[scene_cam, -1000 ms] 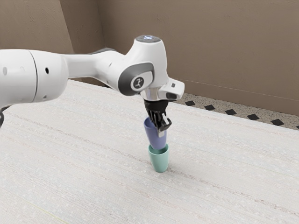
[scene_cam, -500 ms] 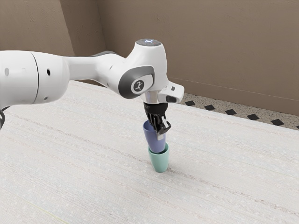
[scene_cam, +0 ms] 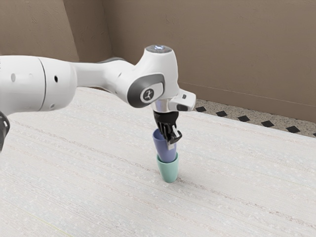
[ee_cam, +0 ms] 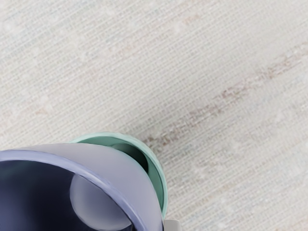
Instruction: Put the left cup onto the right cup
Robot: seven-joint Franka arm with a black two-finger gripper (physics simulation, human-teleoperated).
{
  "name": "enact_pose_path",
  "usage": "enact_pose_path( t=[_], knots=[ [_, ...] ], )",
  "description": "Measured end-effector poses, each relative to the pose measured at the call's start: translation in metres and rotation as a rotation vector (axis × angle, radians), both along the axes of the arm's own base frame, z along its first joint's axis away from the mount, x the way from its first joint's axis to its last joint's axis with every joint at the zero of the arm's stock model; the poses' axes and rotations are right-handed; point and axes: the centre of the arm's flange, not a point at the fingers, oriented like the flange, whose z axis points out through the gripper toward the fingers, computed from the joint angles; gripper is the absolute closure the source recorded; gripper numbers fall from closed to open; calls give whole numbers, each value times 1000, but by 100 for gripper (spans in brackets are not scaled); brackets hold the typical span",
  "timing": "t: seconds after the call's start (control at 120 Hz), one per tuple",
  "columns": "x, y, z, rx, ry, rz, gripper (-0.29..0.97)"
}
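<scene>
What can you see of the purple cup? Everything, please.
The purple cup is a plain, handleless, tapered tumbler with a matte, plastic look. Its open end faces up and it is darker inside. It leans slightly toward the exterior view's left, its base sunk into the green cup, which stands on the table. The claw pinches its rim on the exterior view's right side.

No word, number or brand name can be read anywhere. The only signs are two small emblems, stroke-drawn marks without letters. One is printed at the middle of the round grey cover (scene_cam: 154,84) on the white arm's (scene_cam: 98,79) last joint, just above the tool (scene_cam: 173,139); the other is on the grey cap on top of the arm.
</scene>
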Motion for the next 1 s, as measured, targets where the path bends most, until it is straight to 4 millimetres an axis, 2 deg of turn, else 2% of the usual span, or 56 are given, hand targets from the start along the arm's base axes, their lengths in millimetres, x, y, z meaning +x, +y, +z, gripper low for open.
enact_pose_path(
  t=[0.058, 0.242, 0.392, 0.625, 1.0],
  knots=[
    [0, 0, -1, -3, -2, 0, 71],
    [1, -1, -1, -8, -4, -1, 33],
    [1, -1, 0, -10, -6, -3, 16],
    [-3, 0, 16, -14, -18, -5, 5],
    [-14, 8, 50, -18, -9, 2, 1]
  ],
)
